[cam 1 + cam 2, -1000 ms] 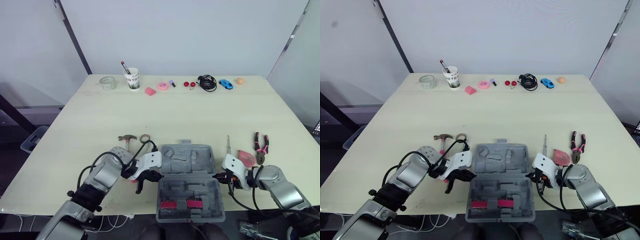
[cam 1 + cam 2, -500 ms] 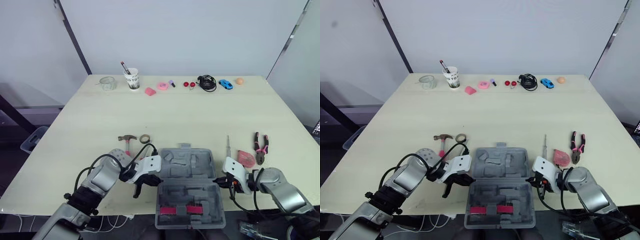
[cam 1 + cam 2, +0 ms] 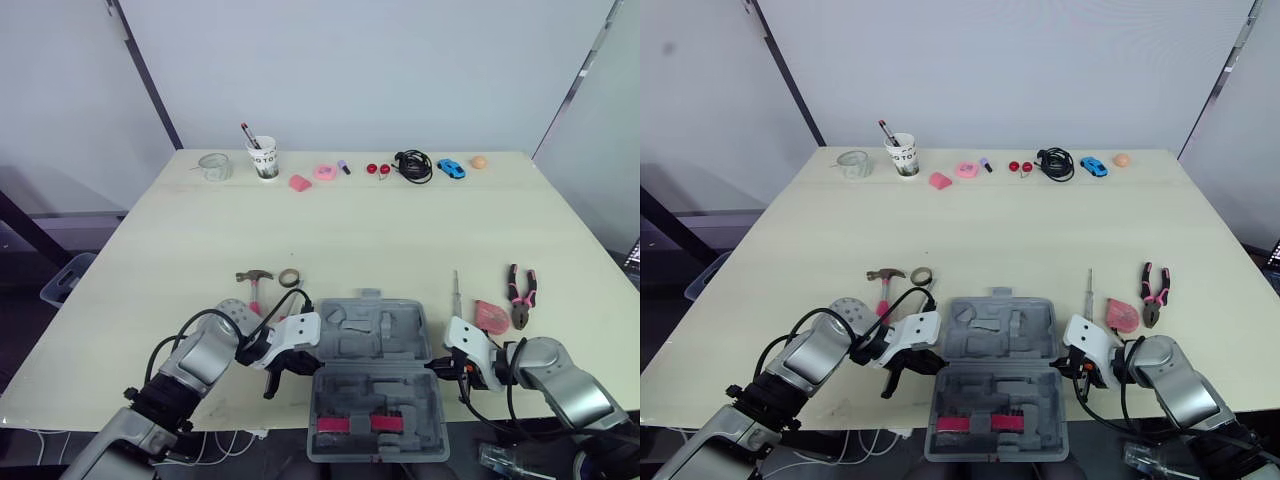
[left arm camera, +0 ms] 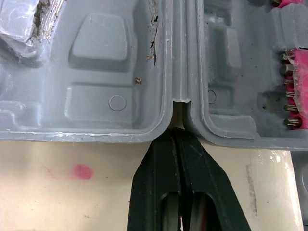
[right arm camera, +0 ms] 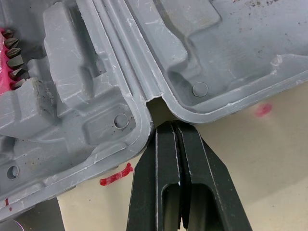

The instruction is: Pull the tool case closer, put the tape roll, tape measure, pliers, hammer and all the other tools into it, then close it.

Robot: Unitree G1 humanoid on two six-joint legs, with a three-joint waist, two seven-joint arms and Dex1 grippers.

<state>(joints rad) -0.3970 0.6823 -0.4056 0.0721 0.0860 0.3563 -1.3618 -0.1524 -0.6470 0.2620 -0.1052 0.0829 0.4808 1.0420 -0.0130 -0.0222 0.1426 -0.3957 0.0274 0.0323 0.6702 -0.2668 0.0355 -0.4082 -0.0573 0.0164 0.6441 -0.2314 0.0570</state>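
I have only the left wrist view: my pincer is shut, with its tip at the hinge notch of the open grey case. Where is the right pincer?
Observer: The right pincer is shut too, its tip at the hinge notch on the other side of the tool case.
Operator: Where is the hammer?
Observer: The hammer lies on the table, left of the case, beside the tape roll.
Operator: And the pliers?
Observer: The pliers lie on the table, right of the case.
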